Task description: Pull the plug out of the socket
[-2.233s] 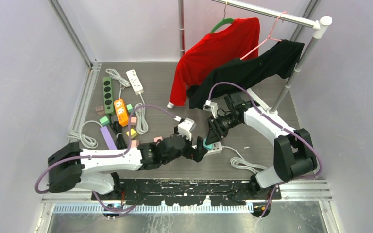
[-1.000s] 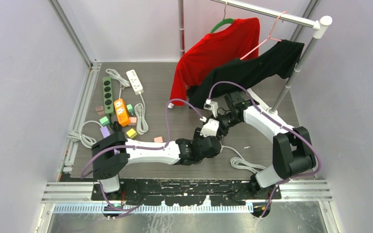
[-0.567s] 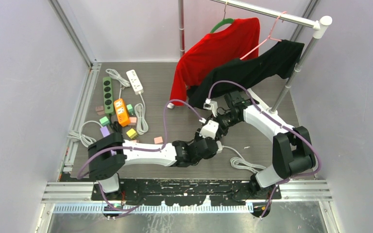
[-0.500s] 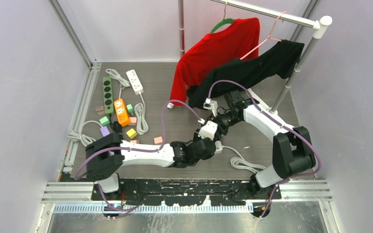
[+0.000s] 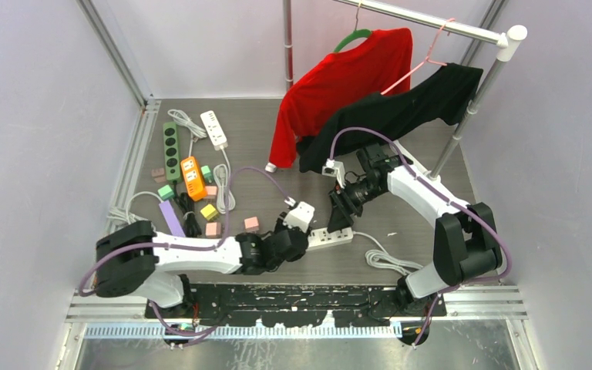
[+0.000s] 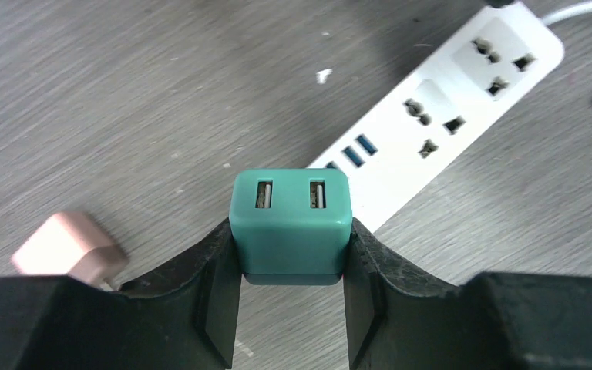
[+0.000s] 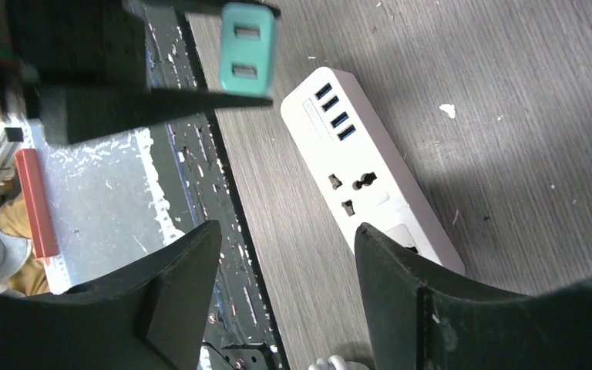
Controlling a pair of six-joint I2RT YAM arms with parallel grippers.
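A grey, wood-grained surface point(image 5: 262, 123) fills the floor of a booth closed in by plain pale lilac walls on the left point(image 5: 38, 116), back point(image 5: 200, 38) and right point(image 5: 563, 154). Aluminium frame bars point(image 5: 112, 50) run down the back left corner and along the surface's left edge. A white-capped clothes rail point(image 5: 432, 21) stands at the back right, carrying a red garment point(image 5: 339, 81) and a black garment point(image 5: 401, 112) on hangers. A black plate point(image 5: 293, 299) and a metal sill point(image 5: 277, 351) border the near edge. The light is even, with soft shadows.

Plug point(image 6: 290, 223): smooth, matt teal plastic. Strip point(image 7: 378, 193): glossy white plastic. Left fingers point(image 6: 216, 308): black plastic, coarse and matt. Table point(image 6: 123, 100): matt grey wood grain. Rail point(image 5: 424, 18): polished metal. Shirts point(image 5: 339, 81): soft cloth.
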